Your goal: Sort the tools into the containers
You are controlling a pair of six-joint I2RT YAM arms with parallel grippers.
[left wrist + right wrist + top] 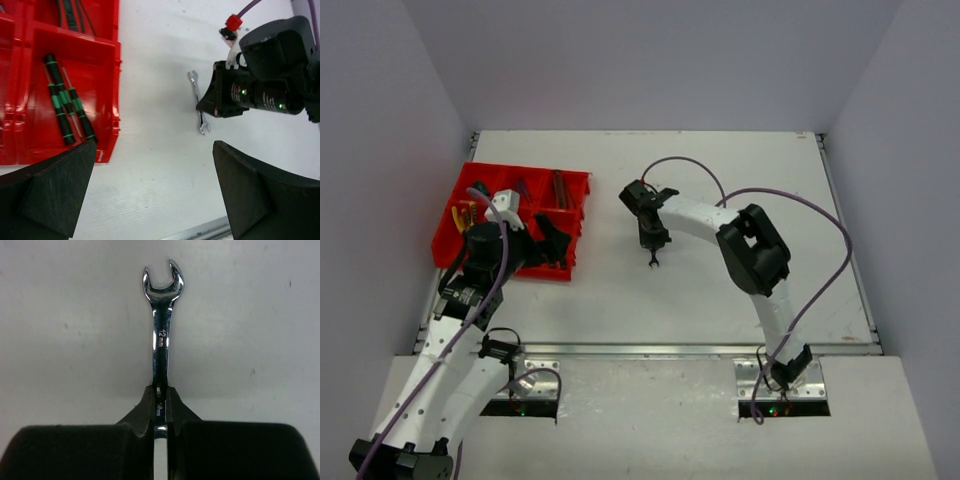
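White tabletop, grey walls | right tool pinched shut on silver wrench near tabletop centre | left tool gaping, empty, over right side of red tray at left edge | green screwdrivers and others binned; I judge this wrench the last loose tool.

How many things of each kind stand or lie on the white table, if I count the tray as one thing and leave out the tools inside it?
red tray: 1
wrench: 1, gripped in the shut right gripper
Total: 2
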